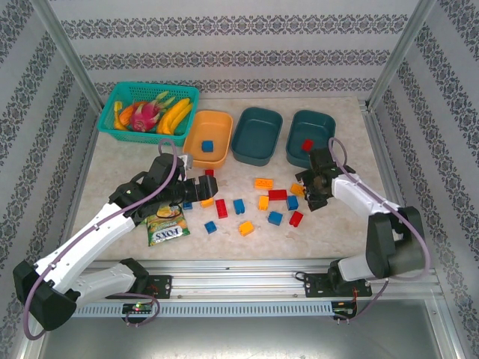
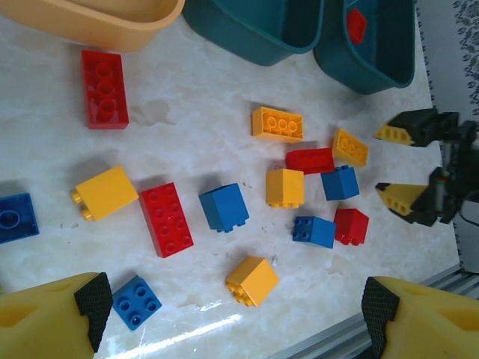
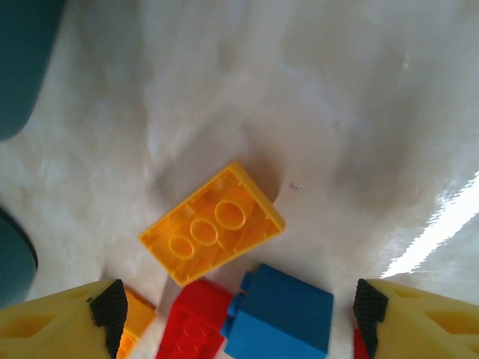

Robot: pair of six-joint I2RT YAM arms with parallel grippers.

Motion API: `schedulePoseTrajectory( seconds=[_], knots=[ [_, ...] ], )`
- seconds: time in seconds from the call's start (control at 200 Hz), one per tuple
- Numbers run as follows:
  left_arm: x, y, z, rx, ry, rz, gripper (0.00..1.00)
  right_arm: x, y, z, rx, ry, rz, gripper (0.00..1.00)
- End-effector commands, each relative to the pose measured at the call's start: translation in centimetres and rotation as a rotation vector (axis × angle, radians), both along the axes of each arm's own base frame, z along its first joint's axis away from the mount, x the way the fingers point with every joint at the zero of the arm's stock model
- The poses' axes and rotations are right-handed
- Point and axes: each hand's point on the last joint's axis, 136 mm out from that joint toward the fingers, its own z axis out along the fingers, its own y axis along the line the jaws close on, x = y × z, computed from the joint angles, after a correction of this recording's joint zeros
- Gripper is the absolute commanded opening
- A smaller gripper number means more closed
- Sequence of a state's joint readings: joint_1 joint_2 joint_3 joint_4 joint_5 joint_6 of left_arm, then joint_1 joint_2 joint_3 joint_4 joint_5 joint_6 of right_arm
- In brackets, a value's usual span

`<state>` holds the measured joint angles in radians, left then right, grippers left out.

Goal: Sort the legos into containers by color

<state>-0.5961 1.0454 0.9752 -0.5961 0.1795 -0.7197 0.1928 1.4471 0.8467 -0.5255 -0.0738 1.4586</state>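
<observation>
We see red, blue and yellow legos (image 1: 278,195) scattered on the bench (image 1: 120,161), beyond them in a row, shallow orange tub (image 1: 213,123) holding one blue brick (image 1: 207,146), middle teal tub (image 1: 257,134), right teal tub (image 1: 314,126) holding one red brick (image 1: 307,145).

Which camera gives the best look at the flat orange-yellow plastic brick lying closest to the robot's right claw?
The right wrist view: the flat orange-yellow plastic brick sits large and central, its three rings clear. The left wrist view shows it small and farther off. The top external view gives just an orange speck.
</observation>
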Motion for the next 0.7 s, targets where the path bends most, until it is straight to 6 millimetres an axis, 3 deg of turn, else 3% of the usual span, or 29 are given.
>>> schedulePoseTrajectory(
  seconds=[0.0, 0.105, 0.32, 0.525, 0.694],
  knots=[
    [0.8, -1.0, 2.8, -0.049, -0.101, -0.019, 0.89, 1.4, 1.0, 0.4, 0.104, 0.016, -0.219, 0.81],
    [1.2, -1.2, 3.7, -0.049, -0.129, -0.027, 0.90, 2.5, 0.9, 0.4, 0.129, -0.005, -0.316, 0.80],
    [1.3, -1.3, 3.9, -0.042, -0.129, -0.034, 0.90, 2.5, 1.2, -1.4, 0.173, 0.065, -0.434, 0.76],
    [1.1, -1.2, 4.0, -0.028, -0.129, -0.042, 0.89, 3.3, 1.1, -2.7, 0.198, 0.093, -0.505, 0.67],
    [1.2, -1.2, 4.4, -0.030, -0.136, -0.044, 0.89, 3.1, 1.3, -3.8, 0.201, 0.146, -0.526, 0.53]
  ],
)
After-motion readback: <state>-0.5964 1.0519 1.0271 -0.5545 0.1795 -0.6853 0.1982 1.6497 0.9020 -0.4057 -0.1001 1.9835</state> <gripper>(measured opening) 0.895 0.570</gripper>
